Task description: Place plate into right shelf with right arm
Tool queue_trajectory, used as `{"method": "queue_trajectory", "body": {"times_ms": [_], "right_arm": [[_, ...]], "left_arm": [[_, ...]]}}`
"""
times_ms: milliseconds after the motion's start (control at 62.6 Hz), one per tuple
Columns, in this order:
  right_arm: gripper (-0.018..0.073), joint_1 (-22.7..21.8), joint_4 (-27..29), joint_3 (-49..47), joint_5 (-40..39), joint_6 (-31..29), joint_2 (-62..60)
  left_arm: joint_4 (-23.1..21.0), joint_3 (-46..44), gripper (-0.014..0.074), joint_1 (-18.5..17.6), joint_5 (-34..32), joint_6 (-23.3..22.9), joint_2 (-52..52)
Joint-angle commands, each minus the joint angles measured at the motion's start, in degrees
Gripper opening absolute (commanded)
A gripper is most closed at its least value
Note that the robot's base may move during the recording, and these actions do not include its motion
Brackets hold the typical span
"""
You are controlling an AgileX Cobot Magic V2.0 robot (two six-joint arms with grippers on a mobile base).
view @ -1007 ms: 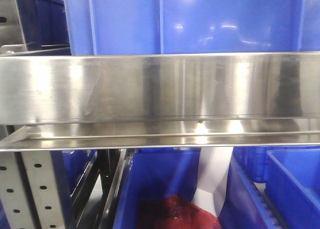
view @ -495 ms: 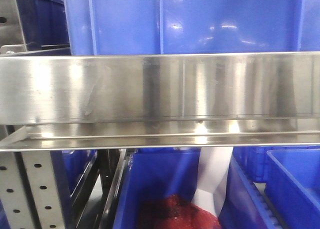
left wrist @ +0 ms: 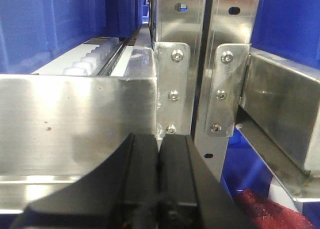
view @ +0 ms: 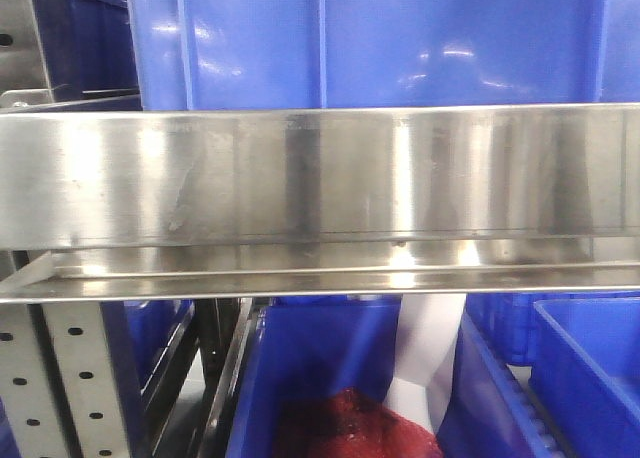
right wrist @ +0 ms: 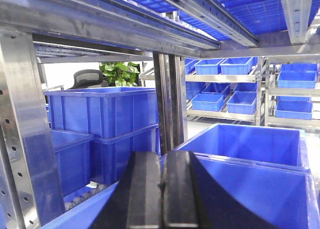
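Apparently pre-pickup: right gripper [right wrist: 161,194] closed, empty, facing blue bin [right wrist: 250,144] at 1 o'clock; left gripper [left wrist: 159,181] likewise closed, empty; plate unseen, next to be located and grasped.

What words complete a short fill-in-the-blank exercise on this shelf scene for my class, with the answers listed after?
1. The right gripper has its fingers pressed ____.
2. The large bins on the rack are coloured ____.
3. In the front view, the lower bin holds something dark ____.
4. Behind the stacked bins in the right wrist view stands a leafy ____ plant.

Answers: together; blue; red; green
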Motion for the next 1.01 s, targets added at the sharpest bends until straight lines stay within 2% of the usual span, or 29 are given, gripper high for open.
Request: {"method": "queue_trajectory", "body": {"times_ms": [0,144,272,495,639,991], "right_arm": [[0.0056,-0.12,-0.58,-0.80,-5.91,-0.97,-0.64],[0.0056,-1.09,-4.03,2.54,-6.35,-0.40,-2.97],[0.0056,-4.21,-6.91,6.80,-4.94,2.92,-6.55],[0.0056,-9.68,-21.78,14.80,-4.74,14.72,-14.73],[0.0056,-11.29,-28.19,20.53,-5.14,18.52,-20.39],[0.0056,-18.08,-29.07,36.25,-6.19,19.80,-34.38]], "left_arm": [[-0.23,0.46,-0.0047,-0.30,-4.90,-0.19,-0.29],[-0.23,0.46,-0.0047,-0.30,-4.90,-0.19,-0.29],[-0.23,0.46,-0.0047,-0.30,-4.90,-0.19,-0.29],[-0.23,0.46,-0.0047,-0.30,-4.90,-0.19,-0.29],[-0.23,0.46,-0.0047,-0.30,-4.90,-0.19,-0.29],[-0.23,0.46,-0.0047,-0.30,-4.90,-0.19,-0.29]]}}
